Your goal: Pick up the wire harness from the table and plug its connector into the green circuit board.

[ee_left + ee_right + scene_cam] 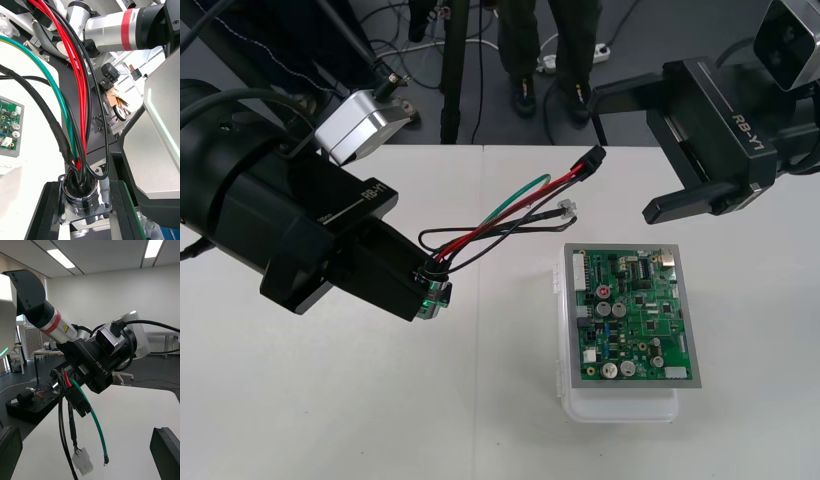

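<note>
While the left gripper (430, 296) clamps its jaws on the round metal socket (83, 195) left of the green circuit board (632, 315), the harness wires (505, 212) run to the black plug (592, 160) beyond the board's far edge, near the right gripper (622, 156), whose jaws stand wide apart.

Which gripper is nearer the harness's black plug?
Right. The right gripper, fingers open, faces the plug from just beside it; the left gripper holds the socket at the other end of the harness.
</note>
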You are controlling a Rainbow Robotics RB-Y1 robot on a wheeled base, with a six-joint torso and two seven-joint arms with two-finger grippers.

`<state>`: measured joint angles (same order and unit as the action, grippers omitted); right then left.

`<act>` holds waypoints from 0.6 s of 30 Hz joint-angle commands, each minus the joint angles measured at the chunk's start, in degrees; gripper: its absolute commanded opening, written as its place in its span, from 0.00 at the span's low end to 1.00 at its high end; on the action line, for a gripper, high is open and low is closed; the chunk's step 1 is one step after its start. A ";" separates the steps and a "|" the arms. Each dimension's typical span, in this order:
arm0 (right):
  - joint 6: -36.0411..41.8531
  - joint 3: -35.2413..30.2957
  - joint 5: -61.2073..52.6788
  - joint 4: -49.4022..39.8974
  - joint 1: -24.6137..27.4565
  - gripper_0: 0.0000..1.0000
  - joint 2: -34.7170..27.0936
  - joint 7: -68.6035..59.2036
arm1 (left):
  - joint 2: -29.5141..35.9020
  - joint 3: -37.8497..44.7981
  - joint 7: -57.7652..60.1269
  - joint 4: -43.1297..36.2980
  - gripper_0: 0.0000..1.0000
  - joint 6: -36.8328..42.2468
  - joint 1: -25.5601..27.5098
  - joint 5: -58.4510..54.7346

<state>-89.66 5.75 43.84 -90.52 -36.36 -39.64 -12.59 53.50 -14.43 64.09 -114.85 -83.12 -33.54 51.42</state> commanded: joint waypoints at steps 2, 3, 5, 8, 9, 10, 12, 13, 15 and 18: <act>-0.34 0.67 -1.13 -1.94 -2.66 1.00 2.02 3.71 | -0.85 -0.60 -2.92 -1.52 0.00 3.05 -2.67 0.09; -0.34 0.67 -1.13 -2.47 -2.84 1.00 2.55 3.80 | -0.85 -0.60 -3.01 -1.52 0.00 3.05 -2.67 0.09; -0.34 0.67 -1.13 -2.90 -2.75 1.00 3.34 3.80 | -0.85 -0.60 -3.01 -1.52 0.00 3.05 -2.67 0.09; -0.34 0.76 -1.04 -3.17 -2.75 1.00 4.13 3.71 | -0.85 -0.51 -3.01 -1.61 0.00 3.05 -2.67 0.09; -0.34 0.85 -1.13 -3.43 -2.75 1.00 4.31 3.71 | -0.85 -0.51 -2.92 -1.70 0.00 3.05 -2.67 0.09; -0.34 0.76 -1.13 -3.70 -2.75 1.00 4.48 3.53 | -0.85 -0.60 -2.92 -1.79 0.00 3.05 -2.67 0.09; -0.34 0.85 -1.13 -3.96 -2.75 1.00 5.01 3.44 | -0.85 -0.51 -2.92 -1.79 0.00 3.05 -2.67 0.09; -0.34 0.85 -1.13 -3.96 -2.75 1.00 5.36 3.53 | -0.77 -0.51 -2.92 -1.87 0.00 3.05 -2.67 0.09; -0.34 0.85 -0.95 -3.96 -2.75 1.00 5.62 3.62 | -0.77 -0.51 -2.92 -1.96 0.00 3.05 -2.67 0.09; -0.34 1.11 -0.87 -4.05 -2.75 1.00 5.62 3.44 | -0.85 -0.51 -2.92 -1.96 0.00 3.05 -2.67 0.09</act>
<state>-89.66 5.88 43.81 -92.76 -36.63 -34.99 -10.89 53.49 -14.43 64.09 -115.03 -82.89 -33.54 51.43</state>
